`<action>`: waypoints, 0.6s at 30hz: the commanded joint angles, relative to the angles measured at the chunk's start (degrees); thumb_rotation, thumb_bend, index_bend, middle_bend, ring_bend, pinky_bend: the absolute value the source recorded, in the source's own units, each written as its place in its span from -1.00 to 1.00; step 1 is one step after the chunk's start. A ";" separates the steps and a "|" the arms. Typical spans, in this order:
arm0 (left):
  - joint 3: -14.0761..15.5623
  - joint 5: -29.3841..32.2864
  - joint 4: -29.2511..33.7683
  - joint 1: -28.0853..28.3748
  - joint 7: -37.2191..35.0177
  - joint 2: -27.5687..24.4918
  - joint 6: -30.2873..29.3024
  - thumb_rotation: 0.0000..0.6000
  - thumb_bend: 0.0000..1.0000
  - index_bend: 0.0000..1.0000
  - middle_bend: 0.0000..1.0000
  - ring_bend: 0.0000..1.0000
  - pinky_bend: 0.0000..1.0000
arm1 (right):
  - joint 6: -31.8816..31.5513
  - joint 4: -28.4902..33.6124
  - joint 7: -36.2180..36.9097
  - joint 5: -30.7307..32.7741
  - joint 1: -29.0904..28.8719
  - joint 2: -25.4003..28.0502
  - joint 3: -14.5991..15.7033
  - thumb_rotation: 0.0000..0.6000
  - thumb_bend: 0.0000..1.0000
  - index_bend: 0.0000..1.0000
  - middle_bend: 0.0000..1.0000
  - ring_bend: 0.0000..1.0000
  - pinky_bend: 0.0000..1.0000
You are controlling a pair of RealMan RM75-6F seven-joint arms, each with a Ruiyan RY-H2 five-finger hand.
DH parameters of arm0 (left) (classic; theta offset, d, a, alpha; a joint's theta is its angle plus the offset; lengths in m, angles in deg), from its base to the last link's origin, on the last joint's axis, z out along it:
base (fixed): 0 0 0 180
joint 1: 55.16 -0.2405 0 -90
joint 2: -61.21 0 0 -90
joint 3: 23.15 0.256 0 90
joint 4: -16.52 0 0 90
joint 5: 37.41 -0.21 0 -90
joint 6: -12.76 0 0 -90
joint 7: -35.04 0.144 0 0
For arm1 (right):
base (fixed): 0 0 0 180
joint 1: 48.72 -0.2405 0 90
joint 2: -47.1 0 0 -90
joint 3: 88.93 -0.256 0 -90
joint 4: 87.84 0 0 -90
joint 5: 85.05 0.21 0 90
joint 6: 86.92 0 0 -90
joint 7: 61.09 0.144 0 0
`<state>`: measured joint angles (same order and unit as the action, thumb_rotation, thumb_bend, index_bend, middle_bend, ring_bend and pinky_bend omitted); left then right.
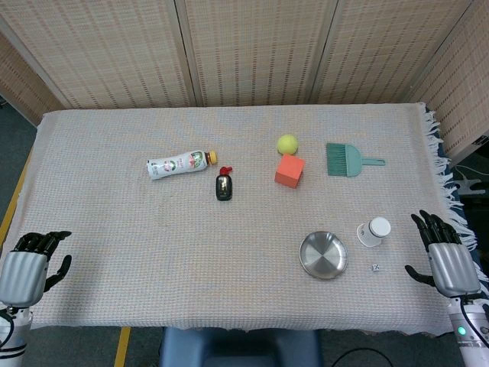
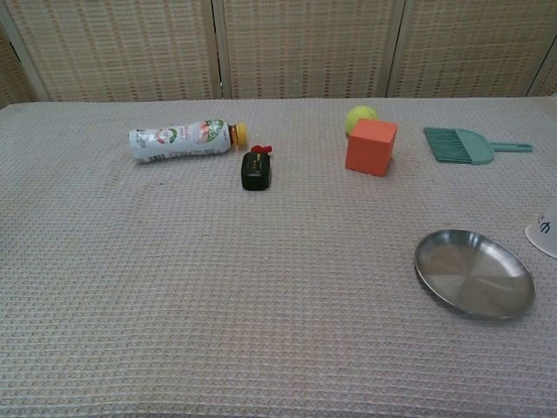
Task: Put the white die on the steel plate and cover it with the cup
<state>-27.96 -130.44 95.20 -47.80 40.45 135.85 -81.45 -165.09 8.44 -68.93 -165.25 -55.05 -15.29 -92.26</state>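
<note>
A table (image 1: 114, 252) fills most of both views, covered by a pale woven cloth (image 1: 229, 306) with a fringe along its right edge. Behind it, across the top of the frame, stand folding screen panels (image 1: 252, 46) of light woven slats. Grey floor (image 1: 15, 130) shows at left, with a yellow stripe (image 1: 122, 348) at the bottom. Light is even.

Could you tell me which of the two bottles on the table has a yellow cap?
The large white bottle lying on its side; the small dark bottle beside it has a red cap.
</note>
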 commanded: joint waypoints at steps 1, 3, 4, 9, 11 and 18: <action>0.64 -0.31 -0.89 -0.54 -1.17 0.85 -0.81 1.00 -0.27 -0.38 -0.24 -0.21 -0.35 | -0.37 -0.03 -0.06 -0.75 0.16 -0.06 0.34 1.00 -0.89 -1.00 -1.00 -1.00 -0.79; 0.96 -0.65 -1.01 -1.10 -2.30 0.49 -1.75 1.00 -0.27 -0.38 -0.24 -0.21 -0.35 | -0.03 -0.09 0.04 -0.90 0.06 -0.01 0.53 1.00 -0.89 -1.00 -1.00 -1.00 -0.79; 0.85 -0.57 -0.73 -1.31 -2.74 -0.07 -2.19 1.00 -0.27 -0.38 -0.24 -0.21 -0.35 | 0.42 -0.04 0.13 -0.70 -0.07 0.08 0.59 1.00 -0.89 -1.00 -1.00 -1.00 -0.79; -0.04 -0.88 0.29 0.41 -4.13 1.12 -1.21 1.00 -0.27 -0.37 -0.24 -0.21 -0.35 | 2.72 -0.38 -0.13 0.05 -1.13 0.11 0.63 1.00 -0.89 -1.00 -1.00 -1.00 -0.76; 0.43 -0.89 -0.58 -0.48 -4.24 0.34 -2.06 1.00 -0.27 -0.37 -0.24 -0.21 -0.35 | 3.33 -0.31 -0.71 0.53 -1.35 0.08 0.68 1.00 -0.89 -1.00 -1.00 -1.00 -0.70; 0.57 -1.15 0.03 -1.03 -4.84 0.13 -3.27 1.00 -0.27 -0.37 -0.24 -0.21 -0.36 | 1.39 -1.24 -4.41 -1.19 -1.05 -0.98 1.27 1.00 -0.89 -0.95 -0.52 -0.82 -0.34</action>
<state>-27.60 -131.48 95.18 -48.09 36.44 135.93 -84.00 -163.08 7.57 -72.75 -165.86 -56.25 -15.95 -91.19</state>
